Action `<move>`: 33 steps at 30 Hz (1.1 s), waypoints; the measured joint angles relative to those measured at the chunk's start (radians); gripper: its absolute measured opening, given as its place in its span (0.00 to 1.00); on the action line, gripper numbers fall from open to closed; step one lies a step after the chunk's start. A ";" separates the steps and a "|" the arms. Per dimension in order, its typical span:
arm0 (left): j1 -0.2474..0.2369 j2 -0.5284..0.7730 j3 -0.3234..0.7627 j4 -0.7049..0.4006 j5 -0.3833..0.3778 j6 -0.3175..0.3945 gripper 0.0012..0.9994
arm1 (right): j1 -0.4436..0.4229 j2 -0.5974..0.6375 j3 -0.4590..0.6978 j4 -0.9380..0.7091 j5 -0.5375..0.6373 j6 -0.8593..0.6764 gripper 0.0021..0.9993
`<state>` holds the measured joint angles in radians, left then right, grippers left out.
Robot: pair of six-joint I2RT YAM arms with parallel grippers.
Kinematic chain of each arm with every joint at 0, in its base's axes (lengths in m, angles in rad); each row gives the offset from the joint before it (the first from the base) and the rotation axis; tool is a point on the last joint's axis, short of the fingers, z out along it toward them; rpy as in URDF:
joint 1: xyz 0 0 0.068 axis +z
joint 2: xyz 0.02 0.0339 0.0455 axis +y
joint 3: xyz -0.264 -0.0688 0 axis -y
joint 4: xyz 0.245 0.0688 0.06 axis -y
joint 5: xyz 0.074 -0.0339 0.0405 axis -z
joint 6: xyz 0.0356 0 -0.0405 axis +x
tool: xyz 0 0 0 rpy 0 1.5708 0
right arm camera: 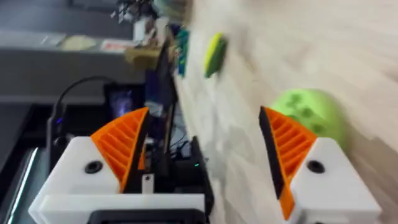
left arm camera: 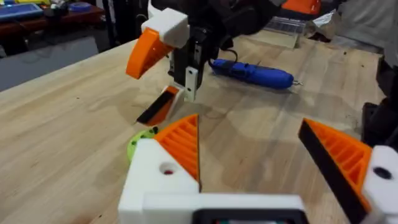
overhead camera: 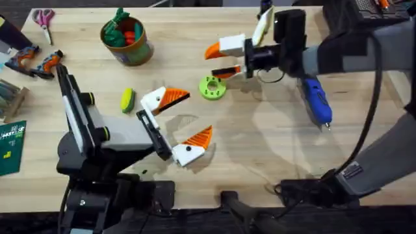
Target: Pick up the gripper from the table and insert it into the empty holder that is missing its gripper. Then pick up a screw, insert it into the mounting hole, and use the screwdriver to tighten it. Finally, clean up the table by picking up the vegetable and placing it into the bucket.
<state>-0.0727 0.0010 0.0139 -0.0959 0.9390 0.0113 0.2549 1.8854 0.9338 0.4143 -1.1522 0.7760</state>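
The wooden table [overhead camera: 260,156] lies bare across its near middle, between the left gripper [overhead camera: 179,121] and the blue electric screwdriver [overhead camera: 318,101], which lies on its side toward the right edge. The far left is more crowded. The olive-green bucket [overhead camera: 127,39], with red and green toys inside, sits near the far edge, with pink-handled scissors [overhead camera: 44,18] at the corner. Orange-handled tools [overhead camera: 36,62] and a green board [overhead camera: 12,146] lie along the left edge.

The left arm reaches low from its base toward the centre, its claw spread wide and holding nothing. The yellow-and-green vegetable [overhead camera: 127,99] lies just beside the claw's far finger, on its left.

The right arm sweeps in from the lower right and bends back toward the middle. The right gripper [overhead camera: 213,62] is rolled sideways, one finger above the other. Its fingers are apart and grip nothing. In the left wrist view, the right gripper [left arm camera: 138,93] hangs ahead of the left gripper [left arm camera: 249,121]. Its dark-sided orange fingertip [left arm camera: 158,107] is down near the green ring [left arm camera: 140,140]. That tip is clear of the wood.

The right wrist view is blurred. It shows the right gripper [right arm camera: 204,115] open, with the ring [right arm camera: 308,112] and the vegetable [right arm camera: 214,53] beyond. The right arm's grey sleeve hides part of the table's right side.
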 joint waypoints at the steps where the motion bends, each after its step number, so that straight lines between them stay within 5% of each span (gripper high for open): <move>1: 0.000 0.000 0.000 0.000 0.000 0.000 0.99 | -0.014 0.000 0.015 -0.050 0.009 -0.032 0.99; 10: 0.000 0.000 0.000 0.000 0.001 0.000 0.99 | -0.080 -0.028 0.204 -0.666 0.182 -0.422 0.99; 20: 0.000 0.000 0.000 0.000 0.004 0.000 0.99 | -0.015 -0.299 0.262 -1.150 0.533 -0.704 1.00; 28: 0.000 0.000 0.000 -0.001 0.004 0.000 0.99 | 0.172 -0.429 0.263 -1.249 0.923 -0.756 1.00; 33: 0.000 0.000 0.000 -0.001 0.004 0.000 0.99 | 0.289 -0.398 0.263 -1.198 1.046 -0.783 1.00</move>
<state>-0.0727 0.0010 0.0139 -0.0966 0.9432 0.0113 0.5435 1.4874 1.1965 -0.7839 -0.1064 -0.0071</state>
